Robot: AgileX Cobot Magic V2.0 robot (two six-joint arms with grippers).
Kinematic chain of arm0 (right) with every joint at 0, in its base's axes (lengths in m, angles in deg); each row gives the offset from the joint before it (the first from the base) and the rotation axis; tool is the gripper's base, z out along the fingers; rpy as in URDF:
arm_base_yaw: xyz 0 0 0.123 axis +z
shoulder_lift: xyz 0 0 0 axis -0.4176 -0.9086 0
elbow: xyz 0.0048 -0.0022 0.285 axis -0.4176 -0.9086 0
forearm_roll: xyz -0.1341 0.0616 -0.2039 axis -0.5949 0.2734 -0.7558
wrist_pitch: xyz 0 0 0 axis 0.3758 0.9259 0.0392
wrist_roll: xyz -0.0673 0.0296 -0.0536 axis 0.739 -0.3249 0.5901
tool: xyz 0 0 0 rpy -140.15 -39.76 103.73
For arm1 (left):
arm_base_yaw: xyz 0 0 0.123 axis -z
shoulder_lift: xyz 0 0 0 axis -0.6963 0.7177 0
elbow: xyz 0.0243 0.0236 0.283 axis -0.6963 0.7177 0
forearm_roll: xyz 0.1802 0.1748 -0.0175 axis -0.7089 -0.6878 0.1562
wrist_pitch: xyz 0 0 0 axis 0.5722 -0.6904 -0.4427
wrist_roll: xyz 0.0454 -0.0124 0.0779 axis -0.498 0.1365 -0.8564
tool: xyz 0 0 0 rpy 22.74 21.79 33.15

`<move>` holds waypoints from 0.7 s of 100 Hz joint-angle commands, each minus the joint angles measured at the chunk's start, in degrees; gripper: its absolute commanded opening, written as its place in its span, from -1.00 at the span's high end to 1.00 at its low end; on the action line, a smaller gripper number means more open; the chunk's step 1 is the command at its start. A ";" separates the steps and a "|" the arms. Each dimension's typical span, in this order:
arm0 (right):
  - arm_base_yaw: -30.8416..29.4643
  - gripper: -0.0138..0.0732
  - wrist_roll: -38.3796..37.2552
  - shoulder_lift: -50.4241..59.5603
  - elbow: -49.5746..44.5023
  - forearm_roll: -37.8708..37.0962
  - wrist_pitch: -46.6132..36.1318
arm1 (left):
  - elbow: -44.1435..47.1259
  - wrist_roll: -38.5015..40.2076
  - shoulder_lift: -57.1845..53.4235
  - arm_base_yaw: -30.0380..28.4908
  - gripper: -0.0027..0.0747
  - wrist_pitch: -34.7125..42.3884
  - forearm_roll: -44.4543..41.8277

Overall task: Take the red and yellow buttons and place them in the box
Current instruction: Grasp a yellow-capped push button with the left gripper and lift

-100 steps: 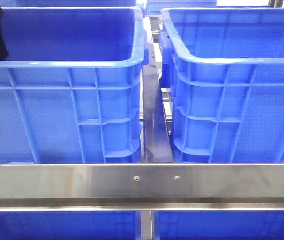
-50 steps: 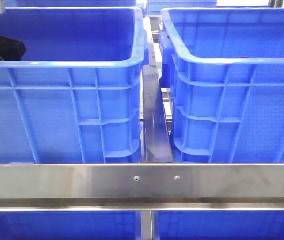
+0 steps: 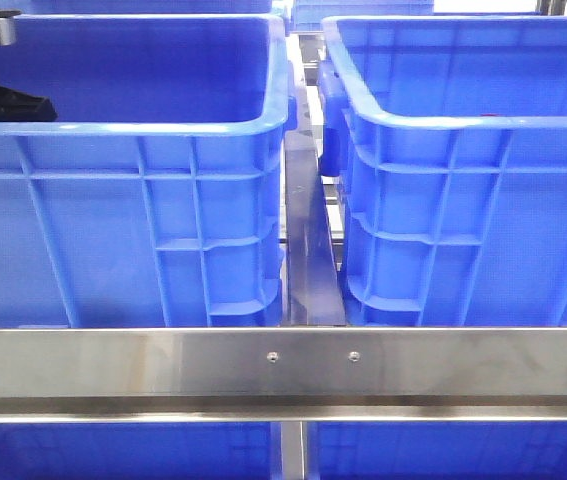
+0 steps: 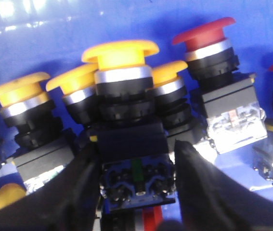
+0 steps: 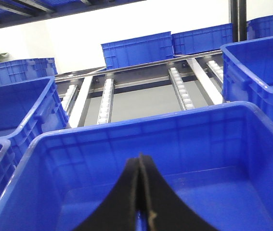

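Note:
In the left wrist view, my left gripper [image 4: 135, 163] has its two dark fingers pressed on either side of the black and blue body of a yellow button [image 4: 121, 54]. This button stands higher than its neighbours. Around it lie several more yellow buttons [image 4: 16, 91] and two red buttons [image 4: 208, 33] on the blue bin floor. In the front view only part of the left arm [image 3: 3, 100] shows, inside the left blue bin [image 3: 123, 150]. My right gripper [image 5: 139, 166] is shut and empty above a blue box [image 5: 126, 139].
A second blue bin [image 3: 463, 150] stands on the right, with a narrow metal gap [image 3: 308, 250] between the two. A steel rail [image 3: 283, 365] crosses the front. More blue bins and roller tracks [image 5: 179, 89] lie beyond the right gripper.
The left arm has moved to the right inside the left bin, and more of it now shows above the rim. The bins have not moved.

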 commanded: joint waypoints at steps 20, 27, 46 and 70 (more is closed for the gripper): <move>0.05 0.84 0.74 0.02 1.57 -1.47 1.78 | -1.89 -0.23 -5.69 -0.04 0.98 0.83 0.79; 0.05 0.84 0.74 0.02 1.57 -1.47 1.78 | -1.89 -0.23 -7.94 0.06 0.98 -0.60 0.91; 0.05 0.84 0.74 0.02 1.57 -1.47 1.78 | -1.89 -0.23 -15.23 2.42 0.98 -5.33 1.03; 0.05 0.84 0.74 0.02 1.57 -1.47 1.78 | -1.89 -0.23 -24.55 12.07 0.98 -10.36 1.03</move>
